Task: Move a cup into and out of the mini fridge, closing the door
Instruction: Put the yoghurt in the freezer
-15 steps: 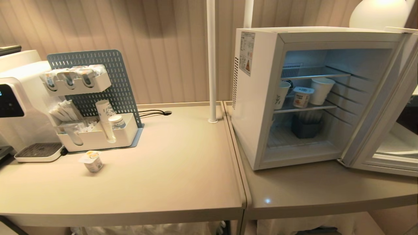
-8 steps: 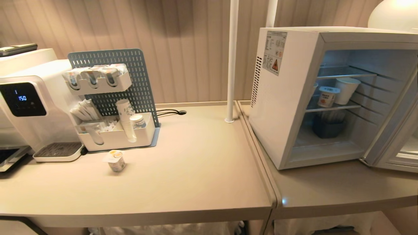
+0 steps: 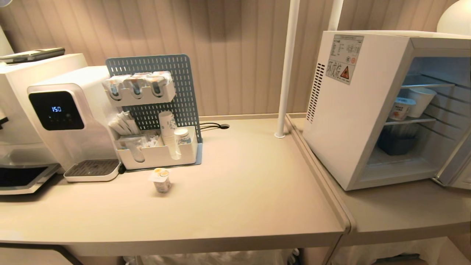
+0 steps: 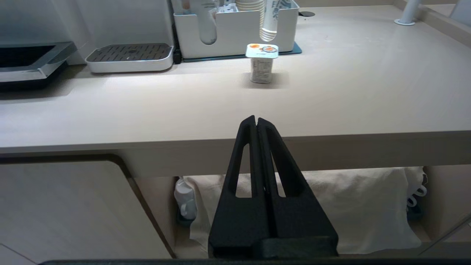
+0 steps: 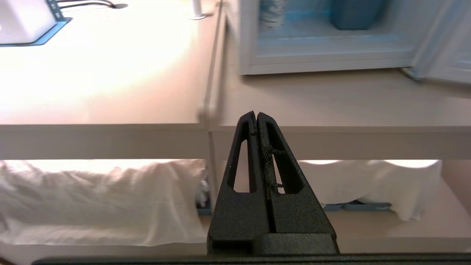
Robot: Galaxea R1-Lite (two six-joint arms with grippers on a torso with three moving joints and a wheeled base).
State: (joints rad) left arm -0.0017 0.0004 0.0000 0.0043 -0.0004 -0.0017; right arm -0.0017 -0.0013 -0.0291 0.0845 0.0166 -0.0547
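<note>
Yogurt cup (image 3: 161,180): small sealed cup with an orange-printed foil lid, upright on the left desk (image 3: 239,198), just in front of the white organizer tray (image 3: 158,156). Nothing touches it. In the left wrist view it stands beyond the desk's front edge.

Mini fridge (image 3: 353,110): white box on the adjoining right desk (image 3: 401,213), vent slots and warning sticker on its side. Interior lit. The door (image 3: 454,173) stands open, swung out to the right; only its lower edge shows.

Fridge contents: on the wire shelf (image 3: 408,120), a small labelled cup (image 3: 401,108) beside a white paper cup (image 3: 421,97); below, a dark blue container (image 3: 397,141).

Left hand (image 4: 256,123): black fingers pressed together, closed on nothing, held below and in front of the desk edge.

Right hand (image 5: 256,117): fingers likewise closed, empty, low before the seam where the two desks meet, the fridge opening beyond it.

Water dispenser (image 3: 70,117): white, with a black display, at the left, drip tray (image 3: 92,170) at its foot.

Pegboard organizer (image 3: 162,88): grey-blue panel carrying a white bin of sachets above, and the tray with a stack of paper cups (image 3: 168,132) below.

White pole (image 3: 286,70): upright near the back, between organizer and fridge.
</note>
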